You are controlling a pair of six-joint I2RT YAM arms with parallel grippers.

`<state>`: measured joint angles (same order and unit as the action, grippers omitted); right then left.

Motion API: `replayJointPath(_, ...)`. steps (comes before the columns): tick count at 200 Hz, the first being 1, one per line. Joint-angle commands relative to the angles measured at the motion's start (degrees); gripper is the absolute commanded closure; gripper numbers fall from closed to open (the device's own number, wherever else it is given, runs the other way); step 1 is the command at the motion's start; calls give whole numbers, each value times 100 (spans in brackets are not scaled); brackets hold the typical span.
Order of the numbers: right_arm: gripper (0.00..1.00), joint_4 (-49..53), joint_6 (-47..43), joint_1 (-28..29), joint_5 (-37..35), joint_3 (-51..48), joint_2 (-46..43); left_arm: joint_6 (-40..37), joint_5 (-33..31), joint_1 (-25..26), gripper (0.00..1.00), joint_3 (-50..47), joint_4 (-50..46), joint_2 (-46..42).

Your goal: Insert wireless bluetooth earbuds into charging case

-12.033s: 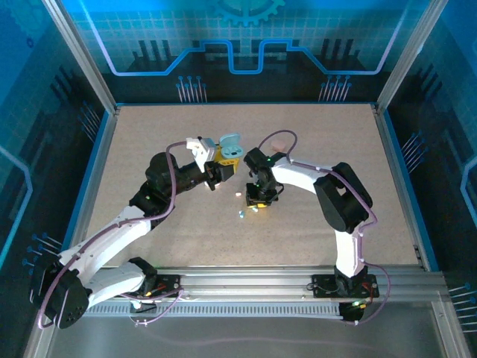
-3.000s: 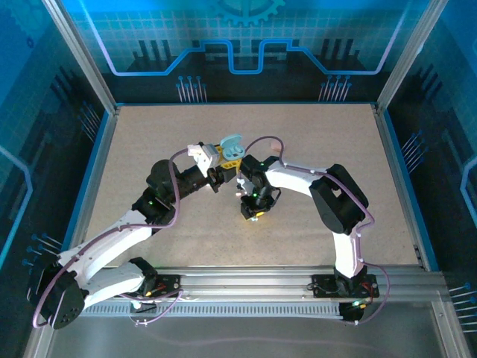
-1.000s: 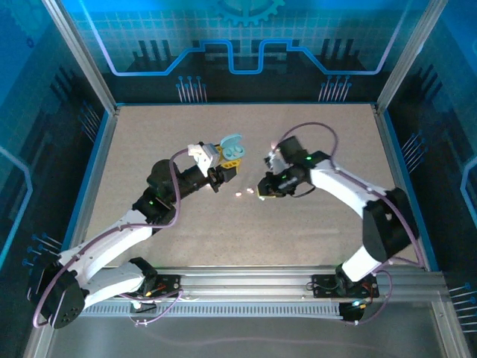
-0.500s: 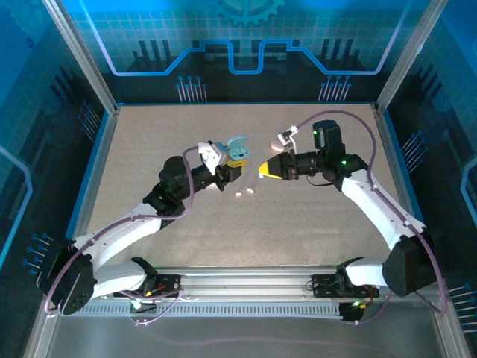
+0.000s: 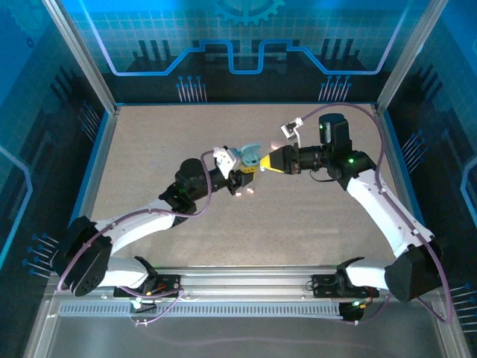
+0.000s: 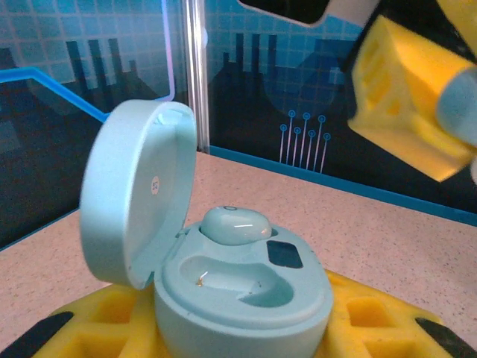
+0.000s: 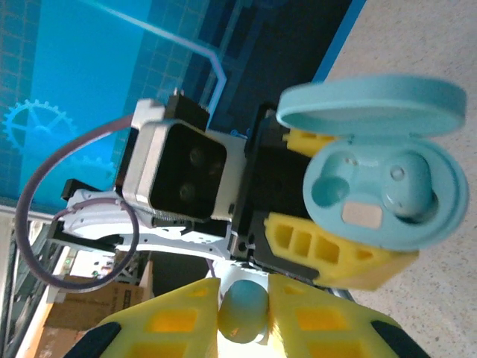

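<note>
While the scene was viewed from above, the case (image 5: 249,153) was seen held up off the table (image 5: 149,149) by the left gripper (image 5: 240,171). The right gripper (image 5: 261,165) was pointed at it from just beside, tip to tip. What was pinched in that tip was too small to be made out there.

In the left wrist view, the case was shown clamped by its base between the yellow pads (image 6: 112,321), the jaws held part open by it. The lid (image 6: 138,194) was stood open on its hinge. A seated earbud (image 6: 235,224) was found in the far well, so one insertion was judged done. The empty well (image 6: 235,285) nearer the camera was left to be filled. A blurred yellow finger of the right gripper was seen at the upper right, near the case but apart from it.

In the right wrist view, the held earbud (image 7: 242,312), pale blue, was seen pinched between the nearly closed yellow fingers (image 7: 164,328) of the right gripper. The open case was faced towards them, one well filled and one bare, with a gap between earbud and case.

For this case the task was judged about half done. The held earbud had yet to be brought over the bare well, pressed home and released. Whether further earbuds or cases were left could not be told.
</note>
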<state>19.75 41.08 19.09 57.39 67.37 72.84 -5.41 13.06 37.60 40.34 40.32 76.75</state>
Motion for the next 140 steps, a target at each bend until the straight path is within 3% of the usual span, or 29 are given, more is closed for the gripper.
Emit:
replayJointPath(1, 78, 449, -283, 38, -407, 256, -137, -246, -5, 148, 70, -103, 858, 223)
replayJointPath(140, 77, 1251, -696, 568, -2253, 727, 92, -265, -26, 425, 70, -14, 1431, 715)
